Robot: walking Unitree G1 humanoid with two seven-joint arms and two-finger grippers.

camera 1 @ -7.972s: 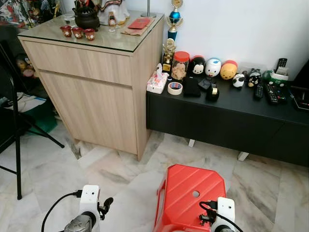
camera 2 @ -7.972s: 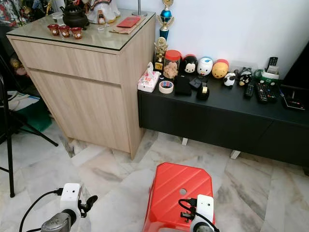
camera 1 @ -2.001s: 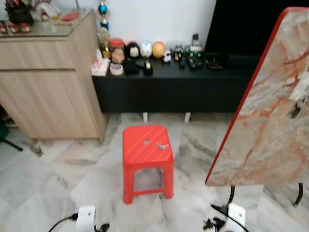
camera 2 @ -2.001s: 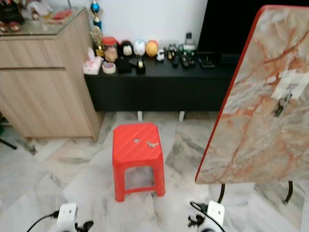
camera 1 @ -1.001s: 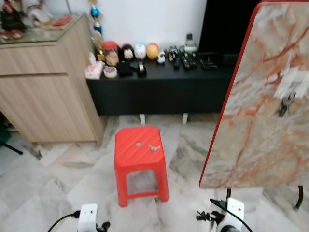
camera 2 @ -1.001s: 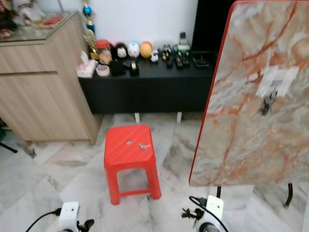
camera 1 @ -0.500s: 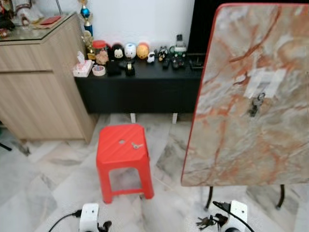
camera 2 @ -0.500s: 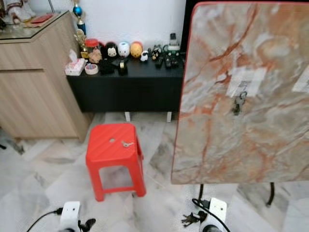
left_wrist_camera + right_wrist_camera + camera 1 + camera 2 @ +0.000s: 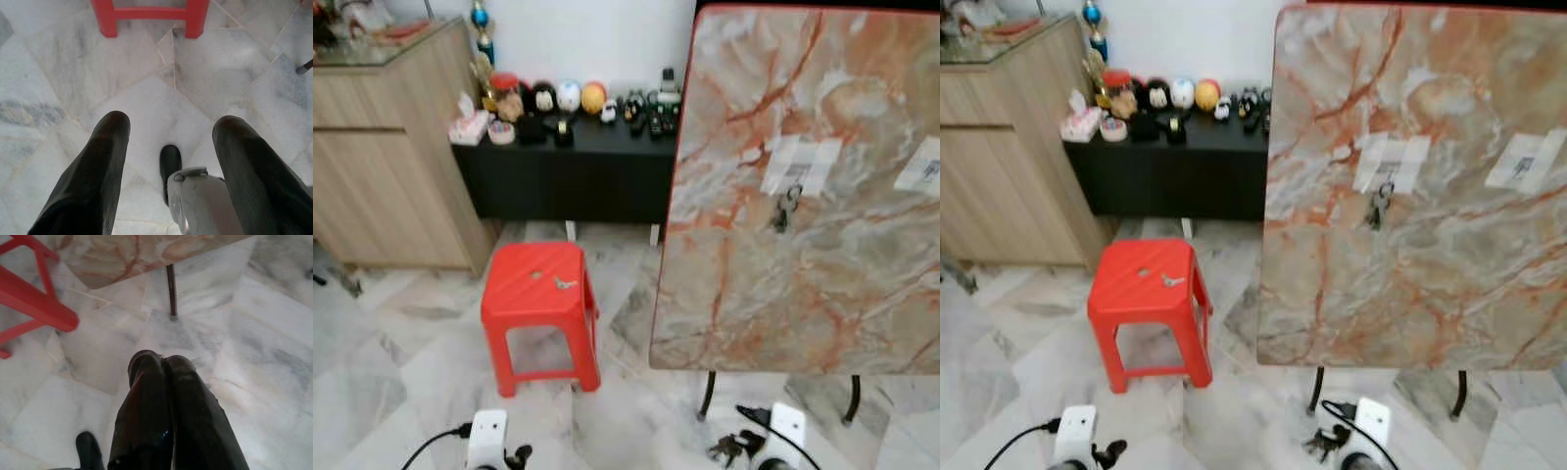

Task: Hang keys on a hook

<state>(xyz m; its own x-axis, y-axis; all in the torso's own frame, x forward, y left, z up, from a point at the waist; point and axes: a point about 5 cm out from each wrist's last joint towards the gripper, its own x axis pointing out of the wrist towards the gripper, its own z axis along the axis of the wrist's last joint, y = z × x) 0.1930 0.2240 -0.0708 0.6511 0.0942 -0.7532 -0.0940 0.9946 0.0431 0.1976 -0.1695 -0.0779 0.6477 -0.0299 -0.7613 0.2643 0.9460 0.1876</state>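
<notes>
The right gripper [image 9: 164,363] was pinched closed, low, below the hook [image 9: 792,185]; the left gripper [image 9: 168,125] gaped empty.

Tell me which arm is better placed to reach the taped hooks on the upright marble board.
Right, probably. The right gripper sits just below the marble board, jaws shut, with what looks like a key bunch beside it. The left gripper, jaws open, is off toward the red stool.
</notes>
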